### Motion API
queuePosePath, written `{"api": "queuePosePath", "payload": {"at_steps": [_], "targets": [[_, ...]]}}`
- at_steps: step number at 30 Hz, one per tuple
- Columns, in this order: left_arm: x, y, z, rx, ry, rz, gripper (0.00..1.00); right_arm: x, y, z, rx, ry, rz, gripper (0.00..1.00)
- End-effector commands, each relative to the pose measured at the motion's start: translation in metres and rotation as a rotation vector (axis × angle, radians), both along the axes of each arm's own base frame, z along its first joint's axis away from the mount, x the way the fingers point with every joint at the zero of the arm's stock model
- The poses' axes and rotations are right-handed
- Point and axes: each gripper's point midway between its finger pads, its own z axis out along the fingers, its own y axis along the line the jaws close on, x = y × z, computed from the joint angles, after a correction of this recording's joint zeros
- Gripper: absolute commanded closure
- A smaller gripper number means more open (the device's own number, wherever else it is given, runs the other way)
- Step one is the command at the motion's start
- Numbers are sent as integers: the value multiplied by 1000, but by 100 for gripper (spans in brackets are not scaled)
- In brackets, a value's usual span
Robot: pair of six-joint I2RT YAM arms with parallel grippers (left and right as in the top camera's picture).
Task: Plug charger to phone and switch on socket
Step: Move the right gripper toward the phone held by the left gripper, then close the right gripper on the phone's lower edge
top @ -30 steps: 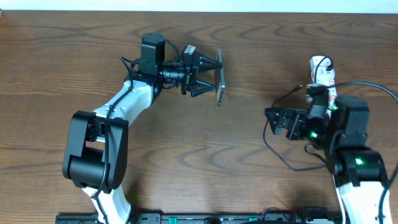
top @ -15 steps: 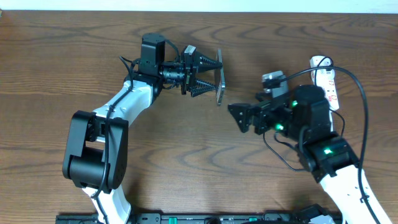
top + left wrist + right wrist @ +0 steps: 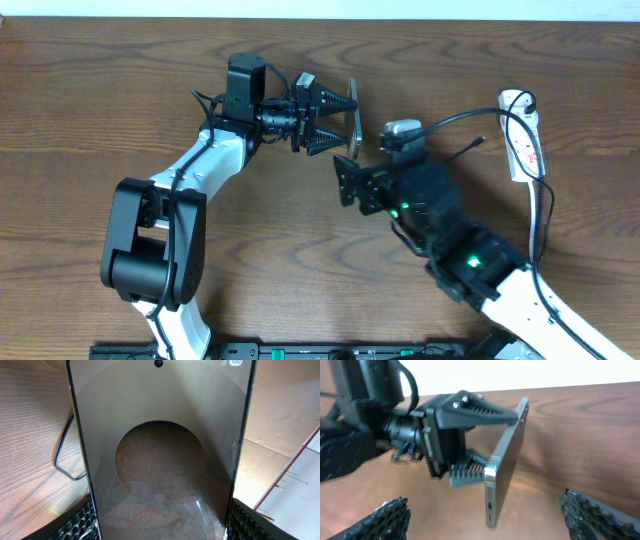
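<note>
The right end effector point(image 3: 345, 182) sits nearest, fingers spread wide with nothing between them, just beside the phone point(image 3: 352, 125) and facing its narrow end. The phone stands on its long edge above the counter point(image 3: 120, 80), screen towards the left wrist camera. It is pinched across its width by the left end effector point(image 3: 338, 122), which is pressed onto both sides. Farther off, at the right rear of the counter, lies the socket point(image 3: 518, 125). A thin black lead point(image 3: 473, 146) shows between it and the right arm (I take this for the charger, but I cannot make out its plug).

The handover to the right arm looks to be in hand: the phone is presented, port end out. The right fingers carry nothing yet, though, so I judge the step only begun. The next move calls for the right fingers to close on the phone, and the left ones then to let go. The left arm would need to hold steady until then.

A second ago the right arm was back beside the socket. It has since swung across the counter to the phone, while the left arm and phone have not shifted.
</note>
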Motion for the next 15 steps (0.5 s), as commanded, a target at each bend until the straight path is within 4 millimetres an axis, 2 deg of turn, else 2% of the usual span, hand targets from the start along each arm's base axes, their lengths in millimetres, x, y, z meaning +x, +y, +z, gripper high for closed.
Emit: {"api": "queuePosePath", "payload": {"at_steps": [1, 7, 13, 15], "targets": [[-2, 2, 9, -16, -40, -16, 47, 16, -9, -5, -23, -31, -185, 6], [-2, 2, 9, -16, -40, -16, 47, 28, 5, -23, -42, -36, -236, 11], [-2, 2, 9, -16, -40, -16, 47, 33, 9, -21, -39, -40, -250, 18], [-2, 2, 9, -16, -40, -16, 47, 33, 10, -22, -39, -38, -248, 25]]}}
